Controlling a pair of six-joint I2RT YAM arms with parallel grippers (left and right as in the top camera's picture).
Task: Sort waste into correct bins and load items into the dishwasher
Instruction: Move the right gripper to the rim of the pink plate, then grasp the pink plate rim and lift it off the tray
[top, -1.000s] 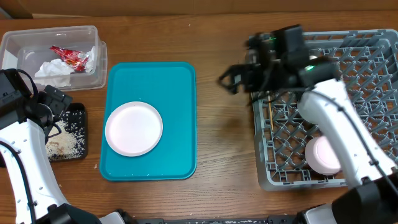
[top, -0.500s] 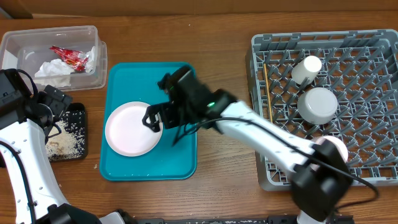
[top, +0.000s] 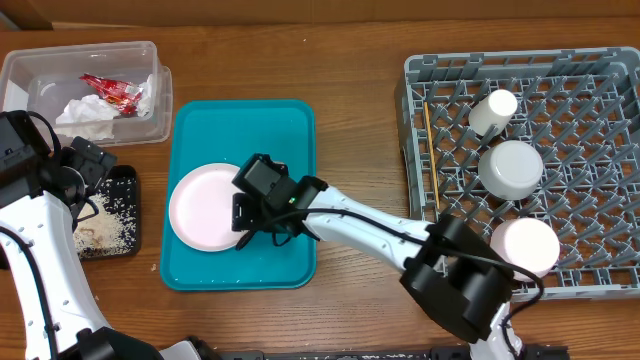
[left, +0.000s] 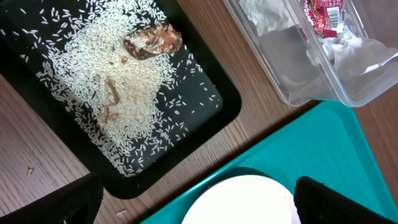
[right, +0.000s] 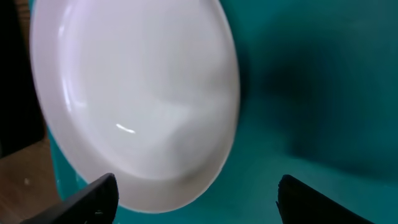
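The pale pink plate (top: 203, 207) lies on the teal serving tray (top: 285, 130). My right gripper (top: 245, 218) is low over the plate's right rim, open, with the rim (right: 186, 180) between its fingers (right: 93, 199) and nothing clamped. My left gripper (left: 199, 214) hangs open above the black tray (left: 217, 109), which holds rice scraps (left: 118, 81). The clear tub (top: 140, 125) holds the napkin (top: 85, 115) and red wrapper (top: 113, 92). In the grey rack (top: 600, 70) are the white cup (top: 493, 110), white bowl (top: 510, 170), pink saucer (top: 525, 247) and chopstick (top: 428, 140).
The teal tray lies between the bins on the left and the rack on the right, with bare wooden table (top: 360, 120) between tray and rack. My right arm (top: 380, 225) stretches from the lower right across to the tray.
My right arm has swung left from the rack to the teal tray and come down at the plate's right rim, its jaws narrowing slightly. The left arm has not moved.
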